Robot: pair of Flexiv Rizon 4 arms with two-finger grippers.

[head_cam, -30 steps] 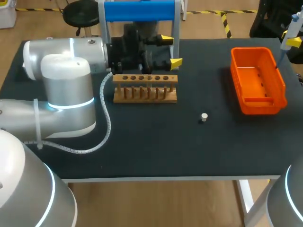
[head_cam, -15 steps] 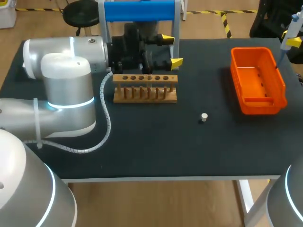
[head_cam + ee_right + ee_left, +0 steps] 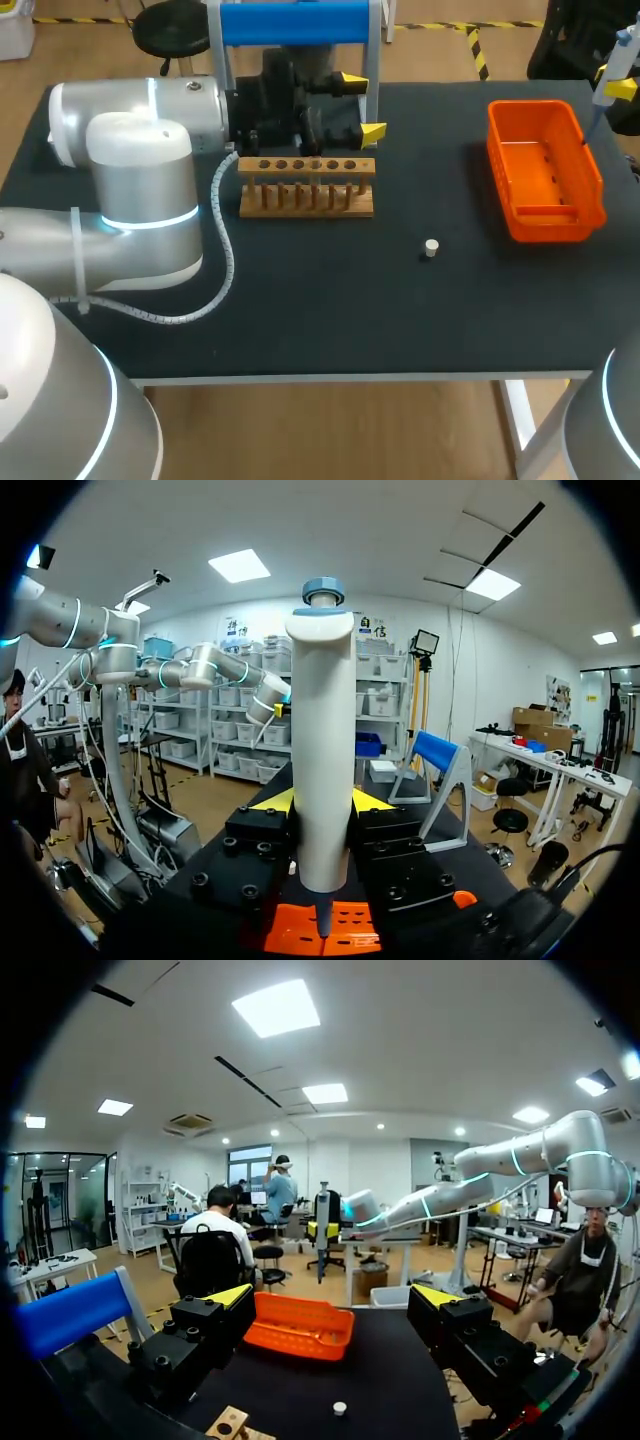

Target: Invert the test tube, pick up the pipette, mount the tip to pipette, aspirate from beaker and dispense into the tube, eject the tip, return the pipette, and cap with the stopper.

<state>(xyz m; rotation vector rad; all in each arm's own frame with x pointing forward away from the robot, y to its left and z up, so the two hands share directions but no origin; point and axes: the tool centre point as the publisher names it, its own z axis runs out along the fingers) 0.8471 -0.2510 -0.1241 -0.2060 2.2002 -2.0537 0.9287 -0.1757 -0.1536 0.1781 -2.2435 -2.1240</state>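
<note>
left gripper (image 3: 362,105) far side, behind wooden rack (image 3: 306,186), fingers wide apart, empty, likely parked clear | stopper (image 3: 431,247) loose mid-table, awaiting capping | right gripper (image 3: 322,802) clamps pipette (image 3: 322,730) upright over orange bin (image 3: 535,104), far right, probably for tip ejection

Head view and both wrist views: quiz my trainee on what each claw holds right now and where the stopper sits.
1. True or false: the left claw, just beyond the wooden rack, is shut on a tube.
2. The right claw holds: A a tube, B a pipette, C nothing.
3. What surface does the white stopper rest on?
Key: 1 false, it is open and empty. 2 B. 3 the black table.
</note>
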